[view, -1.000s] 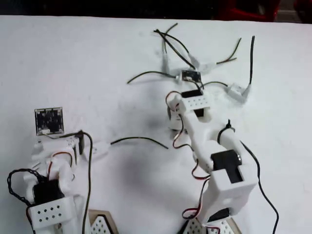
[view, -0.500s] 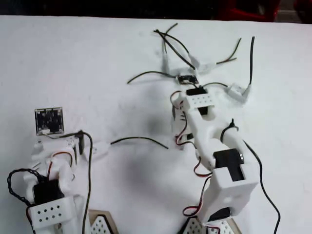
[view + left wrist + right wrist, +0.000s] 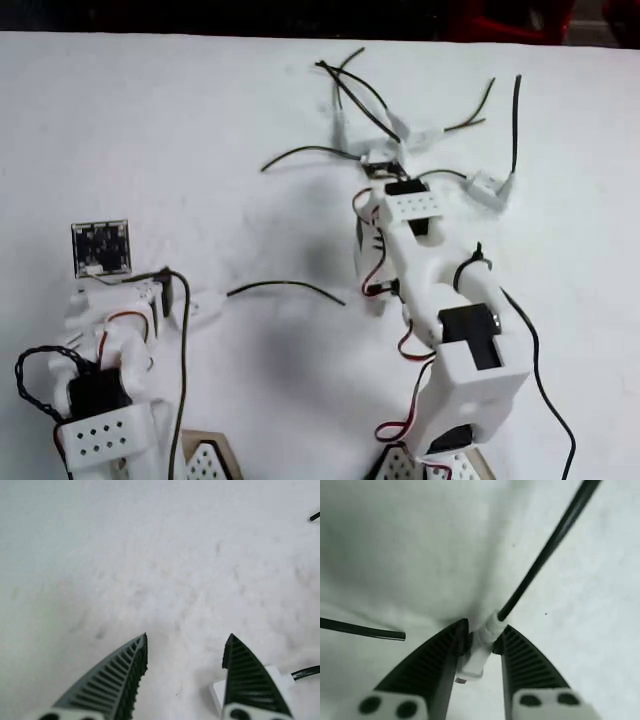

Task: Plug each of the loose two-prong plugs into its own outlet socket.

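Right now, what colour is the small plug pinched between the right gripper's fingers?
White plastic plug, black cord; right wrist view shows it best.

A robotics lab bench (white table (image 3: 150,120), two wired arms (image 3: 440,300)).

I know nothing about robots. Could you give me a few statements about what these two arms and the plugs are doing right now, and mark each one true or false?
1. The right gripper is closed on a white plug. True.
2. The left gripper is holding a plug too. False: it is open with nothing between its fingers, and a second plug lies beside one finger.
3. A square socket block sits on the table near the left arm. True.
4. Every plug is already in a socket. False: several loose plugs with black wires lie on the far side of the table.
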Robot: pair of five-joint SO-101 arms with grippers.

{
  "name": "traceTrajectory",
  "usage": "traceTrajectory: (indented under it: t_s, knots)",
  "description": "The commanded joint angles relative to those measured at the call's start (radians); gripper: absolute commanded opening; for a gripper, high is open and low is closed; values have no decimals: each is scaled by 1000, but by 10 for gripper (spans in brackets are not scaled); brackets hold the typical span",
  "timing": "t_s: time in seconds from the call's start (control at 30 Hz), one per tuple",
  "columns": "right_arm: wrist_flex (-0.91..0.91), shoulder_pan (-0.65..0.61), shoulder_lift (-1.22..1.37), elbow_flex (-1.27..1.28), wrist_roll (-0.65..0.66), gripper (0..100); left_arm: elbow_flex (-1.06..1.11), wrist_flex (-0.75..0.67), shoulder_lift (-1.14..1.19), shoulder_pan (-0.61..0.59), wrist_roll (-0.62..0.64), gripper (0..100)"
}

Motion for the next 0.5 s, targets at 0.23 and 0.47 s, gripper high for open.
traceTrajectory:
  t_s: [0.23,0.47]
  knots:
    - [79,7,-13,-118,0,70,-5,-21,-12,-5,6,249]
    - [87,8,-4,-115,-2,74,-5,-21,-12,-5,6,249]
